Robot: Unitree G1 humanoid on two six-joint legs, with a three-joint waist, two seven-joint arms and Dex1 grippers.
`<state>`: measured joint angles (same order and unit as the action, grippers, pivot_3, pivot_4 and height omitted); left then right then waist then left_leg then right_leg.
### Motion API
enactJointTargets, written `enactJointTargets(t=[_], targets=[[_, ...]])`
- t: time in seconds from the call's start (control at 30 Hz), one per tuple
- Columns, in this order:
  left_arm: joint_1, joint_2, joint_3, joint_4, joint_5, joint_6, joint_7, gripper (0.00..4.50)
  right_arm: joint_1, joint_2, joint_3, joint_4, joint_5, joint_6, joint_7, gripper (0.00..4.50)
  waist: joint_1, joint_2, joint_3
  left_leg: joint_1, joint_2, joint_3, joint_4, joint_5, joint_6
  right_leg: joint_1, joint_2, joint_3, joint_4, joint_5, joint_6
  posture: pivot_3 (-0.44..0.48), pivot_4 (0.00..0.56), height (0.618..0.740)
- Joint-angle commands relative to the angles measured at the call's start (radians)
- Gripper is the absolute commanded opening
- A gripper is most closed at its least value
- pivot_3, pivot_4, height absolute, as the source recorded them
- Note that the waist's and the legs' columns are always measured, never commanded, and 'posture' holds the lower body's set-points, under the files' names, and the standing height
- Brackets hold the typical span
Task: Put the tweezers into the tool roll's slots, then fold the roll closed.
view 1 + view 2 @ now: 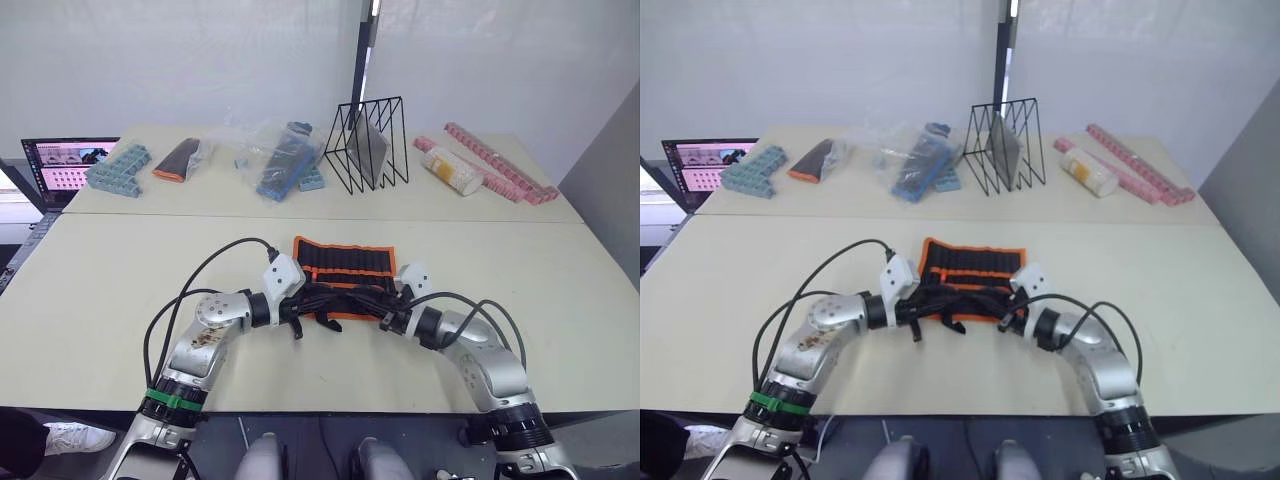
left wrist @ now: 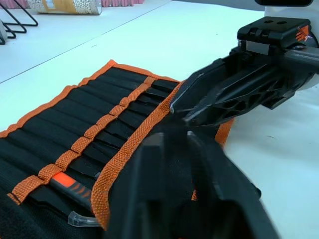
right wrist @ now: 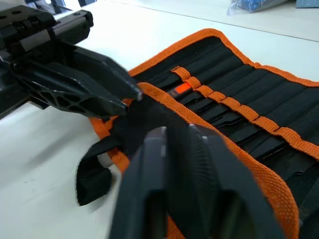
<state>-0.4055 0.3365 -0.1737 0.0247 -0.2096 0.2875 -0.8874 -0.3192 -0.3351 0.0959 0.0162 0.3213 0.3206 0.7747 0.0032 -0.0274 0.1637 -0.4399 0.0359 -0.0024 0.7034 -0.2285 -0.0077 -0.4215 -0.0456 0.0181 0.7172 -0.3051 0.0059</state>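
The tool roll (image 1: pixel 345 262) lies on the near worktop (image 1: pixel 110 290), just ahead of the robot, with its near edge lifted and partly folded over the rows of slots (image 2: pixel 94 127). Slim black tweezers (image 3: pixel 234 117) sit tucked in the slots under an orange band, and one orange-marked tool shows among them. The left hand (image 1: pixel 300 310) grips the roll's near edge just left of its middle, fingers pinched narrow on the fabric; the right hand (image 1: pixel 392 308) grips the same edge just right of the middle, also closed on the orange trim. The two hands come in from opposite sides and almost meet over the fold, hiding most of the near edge. A black strap (image 3: pixel 94 174) loops out from the roll onto the worktop beside the left hand. Well beyond the roll, across the seam on the far worktop, stand a black wire rack (image 1: pixel 368 145), a clear bag of blue items (image 1: pixel 275 155), a blue block tray (image 1: pixel 118 170), a small black-and-orange pouch (image 1: pixel 178 160), a tube of white beads (image 1: pixel 450 170) and a pink strip (image 1: pixel 500 162). A laptop (image 1: pixel 62 165) sits at the far left.
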Motion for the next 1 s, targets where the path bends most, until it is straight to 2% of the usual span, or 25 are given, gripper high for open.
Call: enactJointTargets(t=[0.03,0.37,0.53,0.7,0.83,1.0], targets=[[-0.013,-0.014,-0.015,0.032,0.013,-0.011,0.018,0.01,-0.034,0.026,0.013,0.011,-0.016,-0.038,-0.009,0.01,-0.002,0.000,0.000,0.000,0.000,0.000,0.000,0.000,0.000,0.000,0.000,0.000,0.000,0.000,0.000,0.000,0.150,0.685],[-0.068,-0.101,-0.028,0.243,0.070,-0.015,0.117,0.01,-0.039,0.032,0.040,0.123,-0.104,-0.065,-0.050,0.01,0.006,0.000,0.000,0.001,0.000,0.000,0.000,0.000,0.000,0.002,0.000,0.000,0.000,0.000,0.000,0.000,0.150,0.685],[-0.035,-0.101,-0.038,0.240,0.080,0.012,0.135,0.01,-0.041,0.044,-0.025,0.165,-0.089,-0.074,-0.109,0.01,0.008,0.001,-0.002,0.004,-0.001,0.000,0.000,0.000,0.000,0.004,0.000,0.000,0.000,0.000,0.000,0.000,0.150,0.685],[-0.010,-0.094,-0.023,0.246,0.081,-0.024,0.149,0.01,-0.036,-0.017,-0.042,0.253,-0.152,-0.157,-0.139,0.01,0.007,0.002,-0.002,0.018,-0.001,0.000,-0.003,-0.001,0.002,0.020,-0.001,-0.001,-0.005,-0.001,0.001,0.000,0.150,0.685],[-0.009,-0.093,-0.019,0.253,0.080,-0.037,0.151,0.01,-0.039,-0.038,-0.043,0.288,-0.165,-0.209,-0.141,0.01,0.006,0.003,-0.003,0.020,0.000,0.000,-0.005,-0.001,0.002,0.022,0.000,0.000,-0.007,-0.001,0.001,0.000,0.150,0.685],[0.001,-0.100,-0.022,0.231,0.056,-0.073,0.119,0.01,-0.041,-0.004,-0.094,0.232,-0.078,-0.285,-0.107,0.01,0.007,0.003,-0.003,0.020,-0.001,0.000,-0.005,-0.001,0.002,0.023,-0.001,0.000,-0.008,-0.001,0.001,0.000,0.150,0.685]])
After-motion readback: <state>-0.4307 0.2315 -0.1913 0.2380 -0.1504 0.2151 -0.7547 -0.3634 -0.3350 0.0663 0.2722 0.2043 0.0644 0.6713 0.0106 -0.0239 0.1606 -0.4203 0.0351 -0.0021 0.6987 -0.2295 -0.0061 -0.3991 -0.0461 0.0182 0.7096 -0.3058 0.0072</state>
